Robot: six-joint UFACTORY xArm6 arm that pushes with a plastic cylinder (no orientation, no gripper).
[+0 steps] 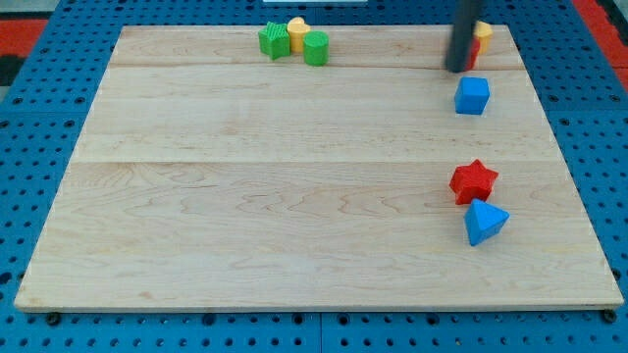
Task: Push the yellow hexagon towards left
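Two yellow blocks show, and I cannot tell which is the hexagon. One yellow block (483, 33) sits at the view's top right, partly hidden by my rod, with a red block (473, 56) just below it. The other yellow block (297, 30) sits at the top centre-left, touching a green star-like block (275, 40) and a green cylinder (316, 48). My tip (456, 70) rests on the board just left of the red block and the right-hand yellow block.
A blue cube (472, 95) lies just below and right of the tip. A red star (474, 181) and a blue triangular block (485, 222) sit touching lower on the right side. The wooden board (245, 196) ends near the top blocks.
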